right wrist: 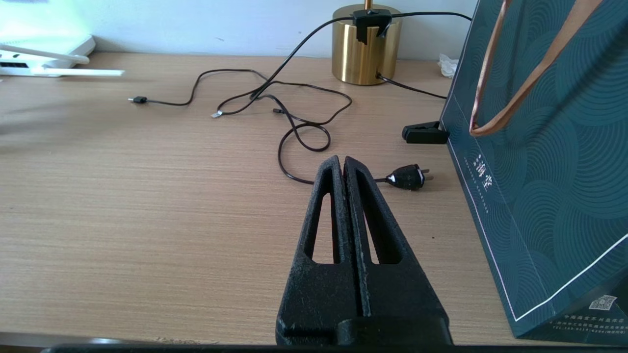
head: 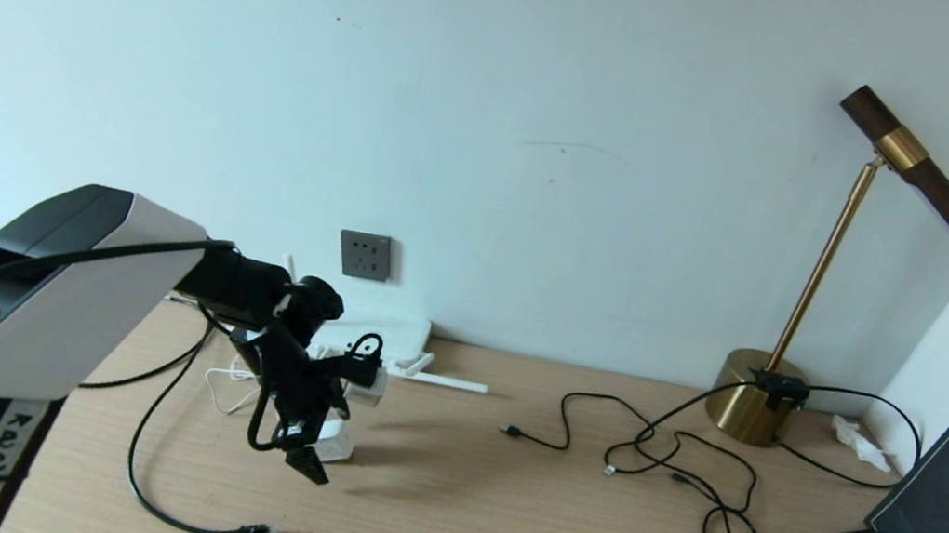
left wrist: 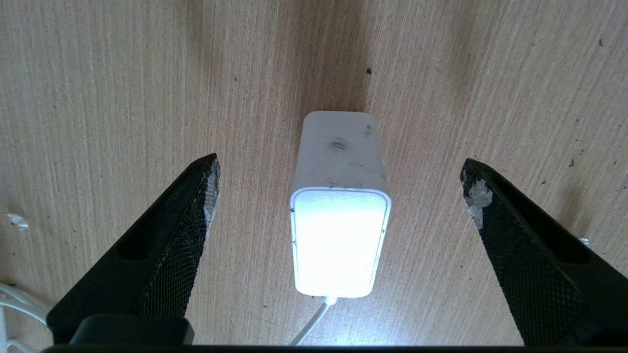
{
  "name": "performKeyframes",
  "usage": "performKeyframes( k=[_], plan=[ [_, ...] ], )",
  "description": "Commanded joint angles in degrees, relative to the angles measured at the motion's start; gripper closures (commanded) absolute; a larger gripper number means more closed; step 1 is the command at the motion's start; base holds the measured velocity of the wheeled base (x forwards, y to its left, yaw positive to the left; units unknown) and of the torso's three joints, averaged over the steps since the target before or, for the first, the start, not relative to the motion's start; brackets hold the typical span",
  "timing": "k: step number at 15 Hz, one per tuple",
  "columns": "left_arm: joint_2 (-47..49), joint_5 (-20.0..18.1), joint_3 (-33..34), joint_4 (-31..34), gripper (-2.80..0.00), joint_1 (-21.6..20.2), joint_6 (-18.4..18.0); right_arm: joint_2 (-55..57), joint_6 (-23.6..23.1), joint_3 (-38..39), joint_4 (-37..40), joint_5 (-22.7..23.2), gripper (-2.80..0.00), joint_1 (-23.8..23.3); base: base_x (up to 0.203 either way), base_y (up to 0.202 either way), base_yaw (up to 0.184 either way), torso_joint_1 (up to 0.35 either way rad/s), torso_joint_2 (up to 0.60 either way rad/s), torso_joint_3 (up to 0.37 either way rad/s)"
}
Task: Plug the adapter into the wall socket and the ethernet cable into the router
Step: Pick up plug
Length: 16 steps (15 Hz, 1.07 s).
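On desk (head: 494,514), adapter (left wrist: 338,215) (white) between spread jaws

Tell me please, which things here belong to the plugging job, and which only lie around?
Job: adapter between the open left gripper's fingers, wall socket, ethernet cable, router.
Lying about: brass lamp, thin black cables, dark paper bag.

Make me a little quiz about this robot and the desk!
1. True or false: the left tool is gripping the adapter.
2. The socket is: A) on the desk, B) on the wall, C) on the lamp.
3. What colour is the lamp base?

Key: 1 false, the open fingers sit on either side, not touching. 2 B. 3 gold.
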<state>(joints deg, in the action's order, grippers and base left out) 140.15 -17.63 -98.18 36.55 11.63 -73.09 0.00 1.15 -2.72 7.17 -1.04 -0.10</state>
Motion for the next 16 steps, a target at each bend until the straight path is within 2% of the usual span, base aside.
performKeyframes(
  k=[1, 16],
  plan=[
    [0.38, -0.15, -0.41, 0.19, -2.8, -0.03, -0.38, 0.08, 0.0, -0.01, 0.04, -0.01, 0.0, 0.01, 0.0, 0.0, 0.0, 0.0, 0.0, 0.0],
    [1.18, -0.21, -1.14, 0.19, -2.8, -0.12, -0.38, 0.09, 0.0, -0.01, 0.04, -0.01, 0.0, 0.01, 0.0, 0.0, 0.0, 0.0, 0.0, 0.0]
  ],
)
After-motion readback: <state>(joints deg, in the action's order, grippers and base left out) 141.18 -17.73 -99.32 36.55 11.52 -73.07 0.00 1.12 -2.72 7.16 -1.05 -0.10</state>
